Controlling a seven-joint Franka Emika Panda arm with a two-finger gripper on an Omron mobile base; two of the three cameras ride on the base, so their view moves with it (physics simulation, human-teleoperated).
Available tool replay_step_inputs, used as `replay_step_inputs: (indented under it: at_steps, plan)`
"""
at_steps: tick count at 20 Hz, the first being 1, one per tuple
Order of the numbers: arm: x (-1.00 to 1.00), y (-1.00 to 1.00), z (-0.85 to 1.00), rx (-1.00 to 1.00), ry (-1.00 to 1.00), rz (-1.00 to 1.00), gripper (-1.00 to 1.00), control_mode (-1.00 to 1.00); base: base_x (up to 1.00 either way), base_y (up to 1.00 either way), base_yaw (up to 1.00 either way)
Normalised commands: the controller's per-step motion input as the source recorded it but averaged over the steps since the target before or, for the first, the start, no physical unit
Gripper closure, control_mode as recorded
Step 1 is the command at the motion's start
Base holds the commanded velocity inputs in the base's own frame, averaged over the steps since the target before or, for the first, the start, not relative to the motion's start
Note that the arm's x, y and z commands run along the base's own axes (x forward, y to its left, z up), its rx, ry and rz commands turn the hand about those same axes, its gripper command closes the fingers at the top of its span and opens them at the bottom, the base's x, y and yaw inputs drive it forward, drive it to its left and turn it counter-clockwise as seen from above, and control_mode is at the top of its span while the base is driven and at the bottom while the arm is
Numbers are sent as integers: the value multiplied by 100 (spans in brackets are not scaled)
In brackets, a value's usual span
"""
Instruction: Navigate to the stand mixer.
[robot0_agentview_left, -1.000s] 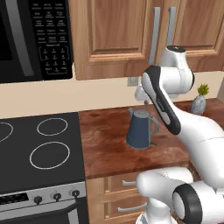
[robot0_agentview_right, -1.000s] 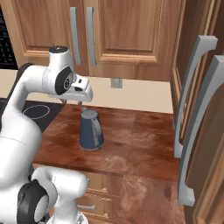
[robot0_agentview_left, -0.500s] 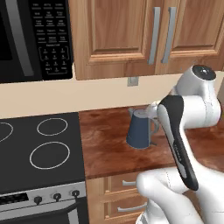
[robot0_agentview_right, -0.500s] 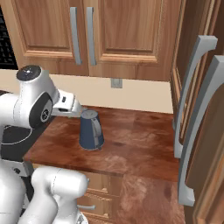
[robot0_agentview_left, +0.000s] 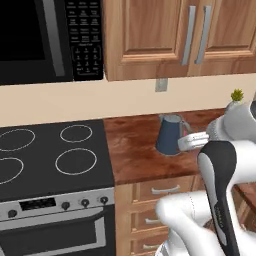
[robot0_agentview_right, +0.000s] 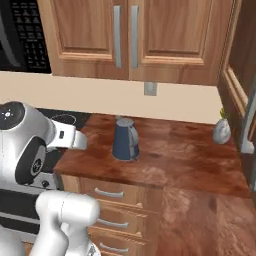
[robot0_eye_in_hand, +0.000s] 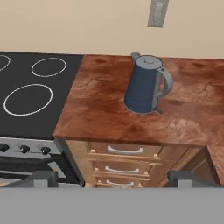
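My whole outlook has swung since a second ago: the stove (robot0_agentview_left: 50, 155) and the microwave (robot0_agentview_left: 50, 37) now take up far more of the left base view, and the kettle (robot0_agentview_left: 169, 134) sits further right in it. Since everything shifted together, I take that as my base driving, not the things moving. My arm has also folded down and in toward my body.

As for the stand mixer, I see nothing pale blue with a silver bowl on this stretch of wooden counter (robot0_agentview_right: 170, 160). The counter carries the dark blue kettle (robot0_agentview_right: 125, 139) and, toward the far corner, a small vase with a green sprig (robot0_agentview_right: 221, 130). So I judge the drive is not finished and I must travel on along the kitchen.

My gripper (robot0_eye_in_hand: 111, 179) shows two dark tips (robot0_eye_in_hand: 43, 178) standing wide apart, spread, with nothing between them and touching nothing.
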Motion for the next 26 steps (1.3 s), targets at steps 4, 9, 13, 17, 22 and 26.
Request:
replay_step_inputs:
  at_steps: [4,9,13,17,22,26]
  plan:
    - [0,0,0,0,0,0,-100,100,-15,100,38]
    - [0,0,0,0,0,0,-100,100,0,71,79]
    - [0,0,0,0,0,0,-100,100,0,12,99]
    - [0,0,0,0,0,0,-100,100,0,0,100]
    - [0,0,0,0,0,0,-100,100,0,0,100]
    - [0,0,0,0,0,0,-100,100,0,0,100]
